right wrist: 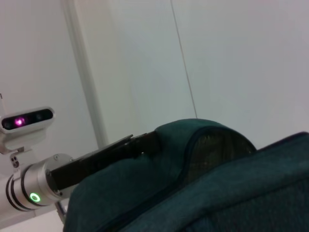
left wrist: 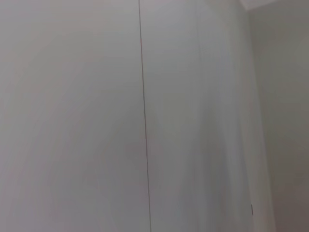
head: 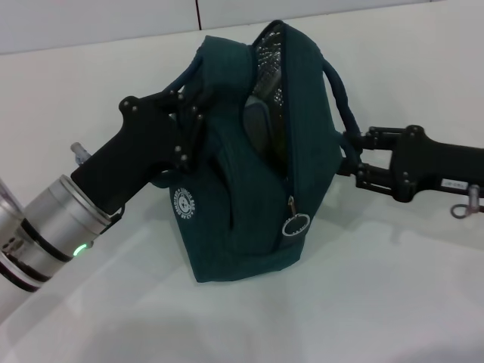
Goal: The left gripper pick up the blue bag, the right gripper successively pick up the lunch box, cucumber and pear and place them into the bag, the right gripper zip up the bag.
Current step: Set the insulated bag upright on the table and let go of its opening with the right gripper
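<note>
The blue bag (head: 249,174) stands on the white surface (head: 393,302), its zipper mostly undone and the ring pull (head: 295,224) hanging low at the front; something dark sits inside. The left gripper (head: 189,113) is clamped on the bag's upper left side. The right gripper (head: 349,159) sits by the dark handle (head: 340,98) on the right; its fingers are apart. Risk: the pull lies well away from the right gripper, so zipping may miss it, and tugging soft fabric held at only 1 point could tip the bag.
</note>
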`<state>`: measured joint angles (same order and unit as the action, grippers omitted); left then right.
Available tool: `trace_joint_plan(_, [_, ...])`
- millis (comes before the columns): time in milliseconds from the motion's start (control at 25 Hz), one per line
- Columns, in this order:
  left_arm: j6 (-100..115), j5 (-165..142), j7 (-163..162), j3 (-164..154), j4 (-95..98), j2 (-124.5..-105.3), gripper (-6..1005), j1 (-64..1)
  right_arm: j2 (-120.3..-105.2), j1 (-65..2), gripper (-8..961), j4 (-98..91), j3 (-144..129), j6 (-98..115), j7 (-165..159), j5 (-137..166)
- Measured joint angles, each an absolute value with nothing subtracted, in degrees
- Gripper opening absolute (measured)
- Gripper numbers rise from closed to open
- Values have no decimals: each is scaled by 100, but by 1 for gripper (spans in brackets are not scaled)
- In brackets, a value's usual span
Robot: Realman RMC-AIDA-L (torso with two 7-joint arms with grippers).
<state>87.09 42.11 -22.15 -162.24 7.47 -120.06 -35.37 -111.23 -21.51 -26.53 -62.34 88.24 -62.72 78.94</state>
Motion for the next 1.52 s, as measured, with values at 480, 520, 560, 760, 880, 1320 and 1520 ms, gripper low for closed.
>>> trace_joint_plan(480, [8720, 4281, -2028, -16215, 729, -12006, 45, -3415, -11324, -2182, 310, -2770, -6028, 8621, -6031, 8206])
trace_joint_plan(520, [8718, 4296, -1959, -16215, 729, -12009, 45, -3396, -11371, -2149, 291, -2801, -5888, 8626, -5934, 8186])
trace_joint_plan(560, [8711, 4316, -1848, -16215, 735, -12013, 45, -3370, -11433, -2111, 272, -2841, -5702, 8640, -5806, 8164])
trace_joint_plan(760, [8688, 4367, -1379, -16215, 825, -12035, 45, -3254, -11526, -2149, 132, -2890, -5296, 8682, -5401, 7765])
trace_joint_plan(880, [8688, 4394, -1071, -16215, 938, -12040, 45, -3159, -11505, -2325, 64, -2940, -5294, 8685, -5402, 7626])
trace_joint_plan(1320, [8705, 4755, -515, -16215, 1105, -12046, 45, -2831, -11527, -2589, 61, -3140, -5351, 8814, -5464, 7646])
trace_joint_plan(1520, [8705, 4759, -377, -16247, 1114, -12036, 45, -2789, -11530, -2645, 59, -3102, -5429, 8813, -5457, 7675])
